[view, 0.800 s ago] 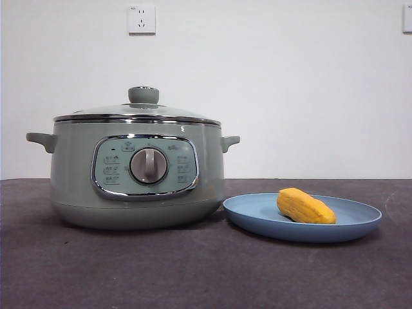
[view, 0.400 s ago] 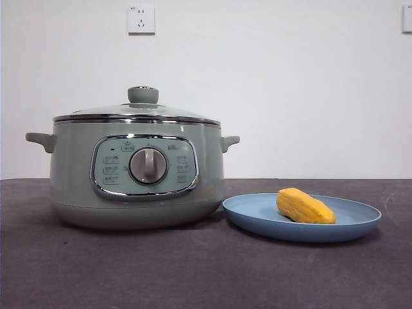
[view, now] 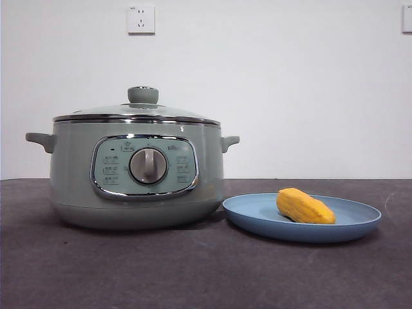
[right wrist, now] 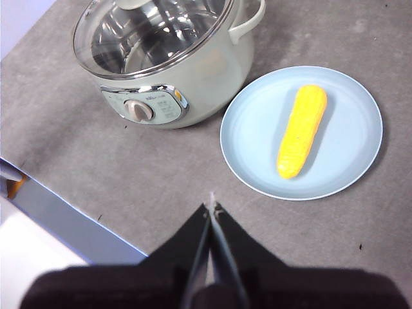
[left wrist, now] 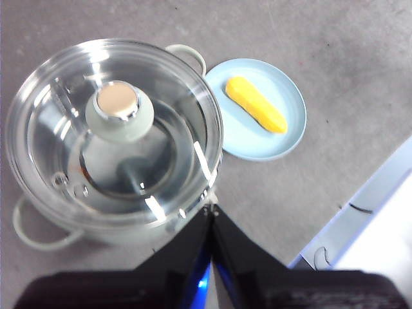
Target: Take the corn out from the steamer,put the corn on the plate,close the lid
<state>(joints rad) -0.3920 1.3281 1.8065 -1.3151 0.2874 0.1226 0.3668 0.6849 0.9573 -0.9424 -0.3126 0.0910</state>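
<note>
The corn (view: 305, 206) is lying on its side on the blue plate (view: 257, 212), which sits just beside the steamer (view: 77, 174), and the glass lid (view: 138, 111) is seated on the pot's rim with its green knob up. Both arms hang up above the table and neither touches anything: the left gripper (left wrist: 211, 211) is over the steamer's edge with its 2 jaws pressed together and empty, and the right gripper (right wrist: 211, 205) is near the plate, jaws closed and empty too.
</note>
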